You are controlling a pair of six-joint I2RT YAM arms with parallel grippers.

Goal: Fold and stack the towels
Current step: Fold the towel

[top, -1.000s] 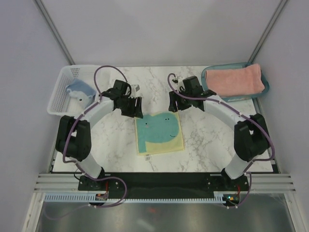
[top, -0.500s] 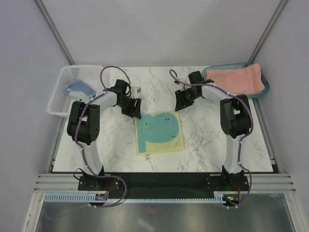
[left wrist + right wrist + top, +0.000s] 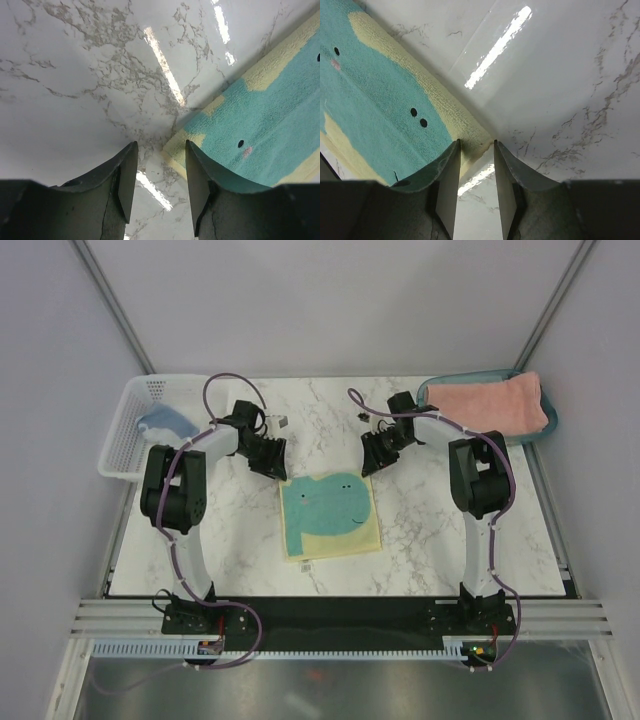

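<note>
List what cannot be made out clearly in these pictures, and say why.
Grey-blue towel, top view: small and sunk in the white basket; its print is unreadable.
Pink towel, top view: fold layers too small to count.
Yellow towel, top view: contact of the left gripper and right gripper with its far corners is too small to judge.
Both wrist views: the fingers hide whether their tips touch the table.

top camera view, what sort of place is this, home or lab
Most likely a robot lab test cell: plain grey panel walls, a left arm and right arm bolted to a rail by the table, towels staged in a white basket and teal tray.
</note>
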